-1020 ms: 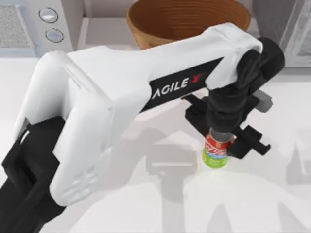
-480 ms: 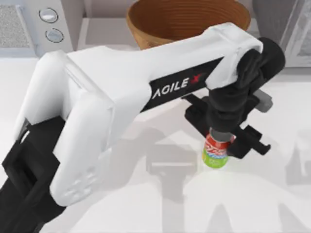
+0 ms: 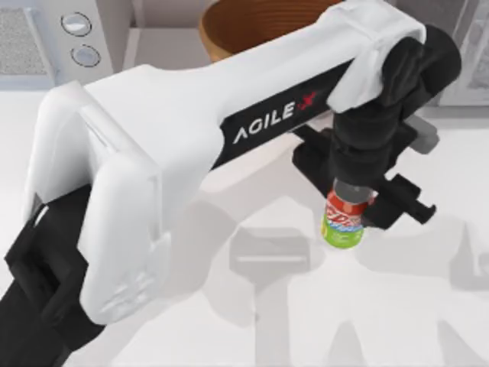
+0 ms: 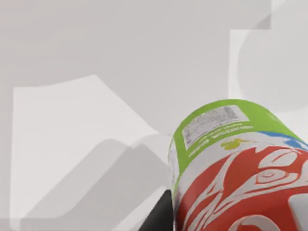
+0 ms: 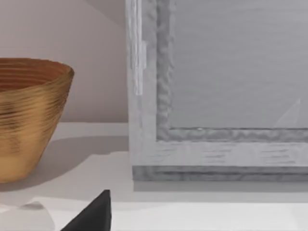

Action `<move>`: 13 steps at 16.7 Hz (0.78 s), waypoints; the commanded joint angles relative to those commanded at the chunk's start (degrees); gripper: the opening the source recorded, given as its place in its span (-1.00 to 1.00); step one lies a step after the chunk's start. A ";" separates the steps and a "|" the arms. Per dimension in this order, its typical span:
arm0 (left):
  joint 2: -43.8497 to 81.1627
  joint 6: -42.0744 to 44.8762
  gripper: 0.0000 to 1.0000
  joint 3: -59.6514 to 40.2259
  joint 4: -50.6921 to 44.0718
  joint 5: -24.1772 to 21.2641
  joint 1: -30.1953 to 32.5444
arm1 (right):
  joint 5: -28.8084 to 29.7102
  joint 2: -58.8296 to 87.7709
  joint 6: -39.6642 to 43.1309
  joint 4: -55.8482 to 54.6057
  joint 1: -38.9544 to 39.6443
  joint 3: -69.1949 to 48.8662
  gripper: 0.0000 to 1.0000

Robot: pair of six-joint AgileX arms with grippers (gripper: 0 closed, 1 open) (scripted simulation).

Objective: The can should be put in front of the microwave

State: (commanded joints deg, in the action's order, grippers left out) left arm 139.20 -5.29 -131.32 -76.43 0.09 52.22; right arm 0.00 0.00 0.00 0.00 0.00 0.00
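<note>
My left arm reaches far across the table [image 3: 428,306] from the left side to right of the middle. Its gripper [image 3: 353,212] points down, and its black fingers [image 3: 397,205] are clamped on the can [image 3: 342,225]. The fingers hold the can near its top, on the red part. The green bottom of the can hangs below the gripper. From my left wrist camera the can [image 4: 231,168] is very close, with its green end pointing away toward the white table [image 4: 72,72]. I cannot tell from these views if the can touches the table or hangs just above it.

The microwave [image 3: 57,34] sits at the far left corner of the table, with two round dials on its panel. The can is well apart from it, off to the right. A brown bowl [image 3: 252,27] stands at the back, partly hidden behind my left arm. A darker grey box [image 3: 466,53] stands at the far right corner.

My right wrist camera looks at the bowl [image 5: 29,115] and the grey box [image 5: 216,96] side by side. I cannot tell if my right gripper's fingers are apart or together.
</note>
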 joint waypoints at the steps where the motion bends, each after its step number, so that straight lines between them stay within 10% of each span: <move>1: 0.00 0.00 -1.00 0.00 0.00 0.00 0.00 | 0.00 0.00 0.00 0.00 0.00 0.00 1.00; 7: -1.41 2.66 -1.00 2.11 -2.17 0.18 -6.26 | 0.00 0.00 0.00 0.00 0.00 0.00 1.00; 13: -6.31 11.95 -1.00 9.38 -4.27 -0.04 -31.32 | 0.00 0.00 0.00 0.00 0.00 0.00 1.00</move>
State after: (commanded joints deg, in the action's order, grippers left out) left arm 132.89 6.65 -121.94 -80.70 0.05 20.90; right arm 0.00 0.00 0.00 0.00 0.00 0.00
